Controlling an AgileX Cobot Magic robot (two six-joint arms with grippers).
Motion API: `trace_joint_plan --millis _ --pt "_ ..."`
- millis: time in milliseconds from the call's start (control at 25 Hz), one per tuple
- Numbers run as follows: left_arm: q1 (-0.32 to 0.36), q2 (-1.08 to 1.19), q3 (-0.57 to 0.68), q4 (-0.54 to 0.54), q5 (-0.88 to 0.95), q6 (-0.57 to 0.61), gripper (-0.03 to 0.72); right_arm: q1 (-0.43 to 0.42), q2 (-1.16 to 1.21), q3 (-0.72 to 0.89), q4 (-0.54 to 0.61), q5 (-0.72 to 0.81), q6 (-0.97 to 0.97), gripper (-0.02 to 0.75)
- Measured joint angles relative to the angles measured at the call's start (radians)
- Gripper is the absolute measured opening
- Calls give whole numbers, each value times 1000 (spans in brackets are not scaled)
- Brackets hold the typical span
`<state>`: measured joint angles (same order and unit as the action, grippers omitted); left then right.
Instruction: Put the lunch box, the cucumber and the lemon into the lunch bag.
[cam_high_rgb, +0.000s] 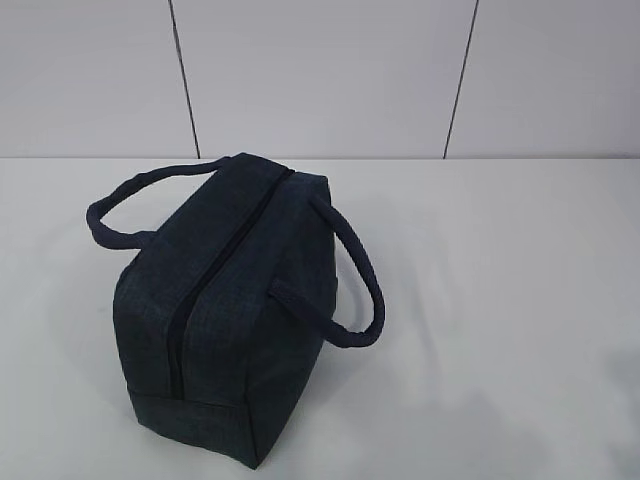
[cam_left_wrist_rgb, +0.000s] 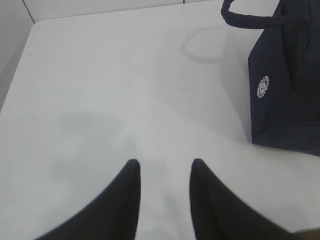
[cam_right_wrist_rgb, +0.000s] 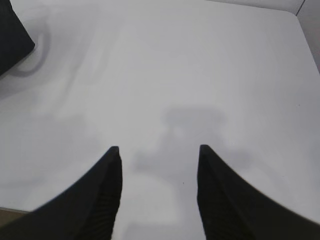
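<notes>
The dark navy lunch bag (cam_high_rgb: 235, 310) stands on the white table (cam_high_rgb: 500, 300), its top zipper line running along the middle and a loop handle hanging off each side. The left wrist view catches its side with a small white emblem (cam_left_wrist_rgb: 263, 86) at the upper right. A corner of the lunch bag (cam_right_wrist_rgb: 12, 35) shows at the right wrist view's upper left. My left gripper (cam_left_wrist_rgb: 165, 162) hovers open over bare table, left of the bag. Over bare table to the bag's right, my right gripper (cam_right_wrist_rgb: 159, 148) is open too, with nothing between its fingers. The lunch box, cucumber and lemon are out of view.
A pale panelled wall (cam_high_rgb: 320, 75) rises behind the table. The table's far left edge (cam_left_wrist_rgb: 20, 55) shows in the left wrist view, and its right edge (cam_right_wrist_rgb: 305, 30) in the right wrist view.
</notes>
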<state>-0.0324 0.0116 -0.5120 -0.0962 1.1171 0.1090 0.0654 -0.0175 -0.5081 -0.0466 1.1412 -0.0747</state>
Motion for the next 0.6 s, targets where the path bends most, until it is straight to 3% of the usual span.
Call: trace_joint_plan --millis 600 --pt "0 0 0 0 0 0 242 0 0 0 0 0 0 355"
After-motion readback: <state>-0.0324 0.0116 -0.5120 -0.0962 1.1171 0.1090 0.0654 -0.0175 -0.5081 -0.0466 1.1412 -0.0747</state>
